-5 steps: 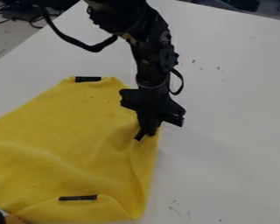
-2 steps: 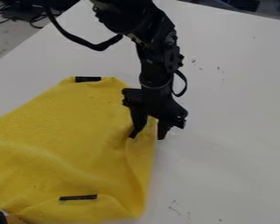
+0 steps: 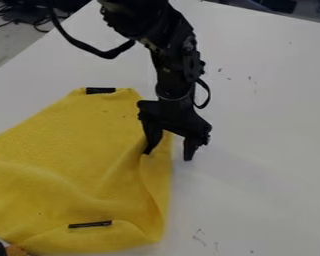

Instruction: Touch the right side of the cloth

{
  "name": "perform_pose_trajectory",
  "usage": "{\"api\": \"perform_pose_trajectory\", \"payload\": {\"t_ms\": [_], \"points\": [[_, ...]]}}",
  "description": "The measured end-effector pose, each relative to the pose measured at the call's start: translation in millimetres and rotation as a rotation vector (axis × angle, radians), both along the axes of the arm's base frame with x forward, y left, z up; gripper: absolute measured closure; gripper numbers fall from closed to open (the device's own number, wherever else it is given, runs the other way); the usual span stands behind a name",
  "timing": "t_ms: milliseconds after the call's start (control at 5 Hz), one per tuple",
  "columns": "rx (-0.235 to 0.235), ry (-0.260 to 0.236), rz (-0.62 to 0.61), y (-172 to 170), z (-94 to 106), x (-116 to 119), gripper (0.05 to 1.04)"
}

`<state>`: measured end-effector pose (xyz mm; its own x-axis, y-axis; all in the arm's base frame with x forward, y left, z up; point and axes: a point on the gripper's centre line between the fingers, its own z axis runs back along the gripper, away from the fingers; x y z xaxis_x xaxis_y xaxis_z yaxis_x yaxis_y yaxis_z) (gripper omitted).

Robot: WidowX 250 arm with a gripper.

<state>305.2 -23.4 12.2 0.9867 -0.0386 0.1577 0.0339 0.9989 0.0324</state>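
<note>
The gripper [image 3: 167, 156] is standing well open, its two fingers spreading apart and pointing down, and it isn't pinching anything that I can see. One finger is resting its tip against the yellow cloth [image 3: 76, 150], just inside the right-hand edge, where the fabric is puckering a little. The other finger is hanging past that edge, over the white table [image 3: 269, 125]; I can't tell whether its tip is touching down. The strip of cloth edge is running between the two.

The cloth itself is lying on the left of the table, mostly flat but rumpling in soft creases. From that fingertip a long fold is running down the right side towards the bottom corner, the edge rolling over slightly. A short black strip [image 3: 100, 90] is sitting at the top of the cloth, and a second dark strip [image 3: 90, 225] is lying near the bottom, tilting a touch.

Above, the black arm [image 3: 173, 70] is coming in from the top edge, a black cable [image 3: 96, 52] looping out beside it. Down in the bottom left corner, something black and orange [image 3: 13, 250] is poking in by the cloth.
</note>
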Motion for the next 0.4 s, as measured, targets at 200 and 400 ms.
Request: {"api": "perform_pose_trajectory", "payload": {"t_ms": [200,400], "points": [[-0.006,-0.002,0.015,5.2,-1.5,-0.2,0.439],[0.002,0.016,0.031,6.2,-1.5,-2.3,0.616]]}}
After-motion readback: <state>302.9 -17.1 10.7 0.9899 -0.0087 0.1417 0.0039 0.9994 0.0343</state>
